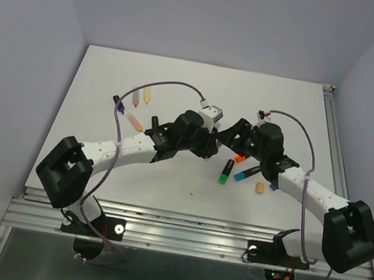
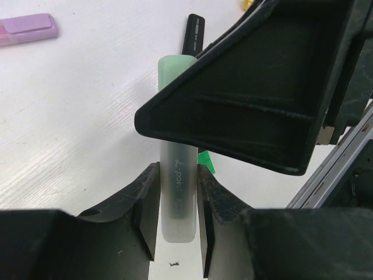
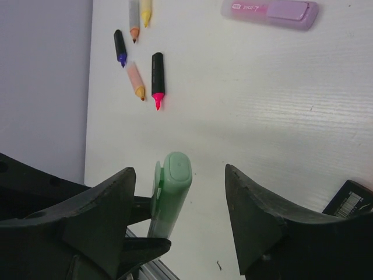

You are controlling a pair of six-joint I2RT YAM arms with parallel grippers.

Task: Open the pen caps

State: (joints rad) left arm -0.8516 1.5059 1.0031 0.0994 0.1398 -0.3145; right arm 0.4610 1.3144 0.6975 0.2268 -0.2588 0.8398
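My left gripper (image 2: 178, 217) is shut on the translucent grey barrel of a mint pen (image 2: 176, 195) and holds it above the table. The pen's mint-green cap (image 3: 173, 185) is on and points toward my right gripper (image 3: 179, 172). That gripper is open, with its jaws on either side of the cap and not touching it. One of its fingers (image 2: 250, 111) crosses over the pen in the left wrist view. In the top view the two grippers (image 1: 209, 144) (image 1: 235, 135) meet at the table's middle, and the pen between them is hidden.
A capped pastel purple pen (image 3: 271, 10) lies apart. Uncapped pens lie at the left: a black one with a pink tip (image 3: 157, 76), a black one with a purple tip (image 3: 119, 46), and a pastel orange one (image 3: 136, 79). A green-ended black pen (image 1: 226, 172), an orange-ended one (image 1: 246, 173), a blue-ended one and a loose yellow cap (image 1: 260, 188) lie right of centre.
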